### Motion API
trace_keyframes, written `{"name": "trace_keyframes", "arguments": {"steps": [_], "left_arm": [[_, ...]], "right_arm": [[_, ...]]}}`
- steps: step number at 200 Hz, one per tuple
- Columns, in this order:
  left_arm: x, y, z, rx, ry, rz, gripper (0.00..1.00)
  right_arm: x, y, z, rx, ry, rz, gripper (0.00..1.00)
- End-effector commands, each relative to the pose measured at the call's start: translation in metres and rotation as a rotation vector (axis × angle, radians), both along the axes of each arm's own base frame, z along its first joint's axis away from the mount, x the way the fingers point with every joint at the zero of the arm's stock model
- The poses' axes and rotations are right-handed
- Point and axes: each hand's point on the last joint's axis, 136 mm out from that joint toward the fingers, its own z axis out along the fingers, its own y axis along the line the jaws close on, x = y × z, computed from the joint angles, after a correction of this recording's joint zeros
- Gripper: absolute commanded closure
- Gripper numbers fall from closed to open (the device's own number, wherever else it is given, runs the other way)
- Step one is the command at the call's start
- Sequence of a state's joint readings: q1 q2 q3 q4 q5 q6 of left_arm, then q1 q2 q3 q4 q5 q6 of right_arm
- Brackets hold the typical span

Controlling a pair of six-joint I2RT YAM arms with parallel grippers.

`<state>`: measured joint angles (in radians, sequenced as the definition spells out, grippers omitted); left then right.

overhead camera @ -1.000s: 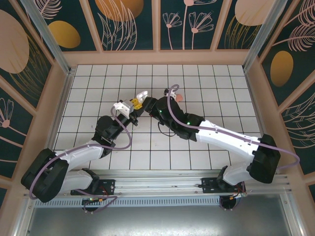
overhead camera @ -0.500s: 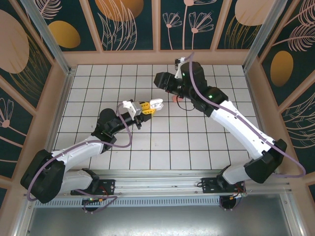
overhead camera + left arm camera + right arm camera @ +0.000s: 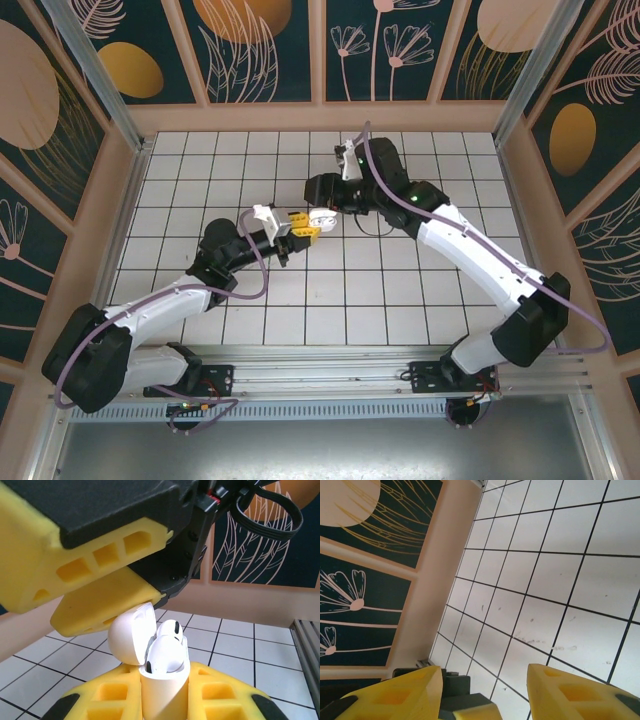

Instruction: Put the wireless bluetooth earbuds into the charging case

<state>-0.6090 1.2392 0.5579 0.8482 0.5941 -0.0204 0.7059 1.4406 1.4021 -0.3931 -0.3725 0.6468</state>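
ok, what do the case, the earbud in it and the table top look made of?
Charging case: probably hard white plastic, glossy, with highlights on its open lid. Earbud: same glossy white plastic. Table: scuffed white squares, black lines; tile or printed sheet, cannot tell.

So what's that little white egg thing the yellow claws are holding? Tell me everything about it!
It's the charging case, smooth glossy white plastic with rounded corners. It stands upright, lifted above the tiled table, squeezed at its lower body between the yellow pads of the left gripper. Its rounded lid is flipped open to the left on a hinge. White earbuds poke out of its top. A yellow finger of the right gripper is right at the lid, touching or nearly.
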Motion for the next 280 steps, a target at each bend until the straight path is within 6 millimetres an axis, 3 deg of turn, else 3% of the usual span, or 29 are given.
{"name": "trace_keyframes", "arguments": {"steps": [1,49,69,87,122,176,187,210,249,280], "left_arm": [[0.009,0.000,0.025,-0.060,-0.025,0.032,1.00],[0.022,-0.001,0.019,-0.084,0.053,0.051,1.00],[0.036,-0.002,0.009,-0.073,0.133,0.080,1.00],[0.053,-0.002,-0.007,-0.050,0.252,0.110,1.00],[0.083,-0.005,-0.054,0.015,0.509,0.174,1.00],[0.108,-0.021,-0.154,0.110,0.875,0.252,1.00],[0.109,-0.025,-0.168,0.123,0.904,0.275,0.94],[0.110,-0.029,-0.197,0.184,0.949,0.330,0.87],[0.112,-0.019,-0.222,0.248,0.971,0.409,0.79],[0.118,-0.009,-0.217,0.297,0.940,0.473,0.64]], "right_arm": [[-0.028,0.002,0.018,0.081,0.020,0.054,0.52],[-0.056,-0.007,0.035,0.114,-0.025,0.031,0.52],[-0.049,-0.032,0.041,0.091,-0.080,-0.075,0.51],[-0.035,-0.070,0.039,0.053,-0.113,-0.250,0.48],[-0.017,-0.137,0.004,-0.034,-0.109,-0.505,0.46],[-0.003,-0.172,-0.056,-0.156,-0.083,-0.593,0.40],[-0.001,-0.178,-0.067,-0.198,-0.090,-0.612,0.37],[0.009,-0.215,-0.086,-0.299,-0.103,-0.747,0.28],[0.020,-0.250,-0.111,-0.406,-0.167,-0.839,0.14],[0.032,-0.280,-0.120,-0.476,-0.181,-0.901,0.08]]}}
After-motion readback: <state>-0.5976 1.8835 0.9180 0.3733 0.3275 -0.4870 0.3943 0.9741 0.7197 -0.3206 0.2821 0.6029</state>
